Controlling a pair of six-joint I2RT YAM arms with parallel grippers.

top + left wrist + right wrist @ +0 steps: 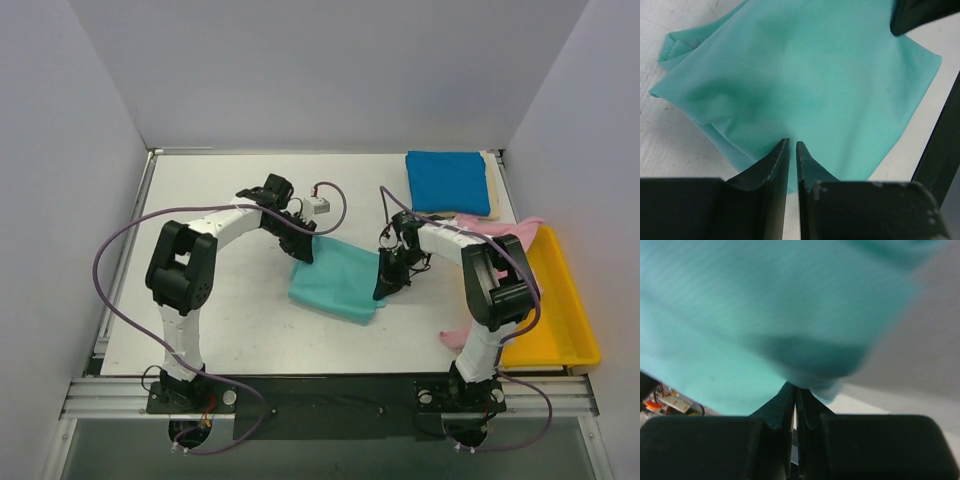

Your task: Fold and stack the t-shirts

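Observation:
The teal-green t-shirt (335,282) lies partly folded mid-table. My left gripper (308,252) sits at its far left corner, its jaws closed to a thin gap on the cloth's corner (792,142); the rest of the shirt (805,75) is folded and partly raised beyond the tips. My right gripper (383,290) is shut on the shirt's right edge and holds it raised, with cloth bunched at the tips (796,386). The deep blue t-shirt (447,181) lies folded on the cream t-shirt (491,190) at the back right. The pink t-shirt (515,226) lies rumpled behind my right arm.
A yellow plastic tray (565,310) stands along the right edge, with the pink cloth draped over its rim. A small white box (320,206) with a cable sits behind my left gripper. White walls close in the table on three sides.

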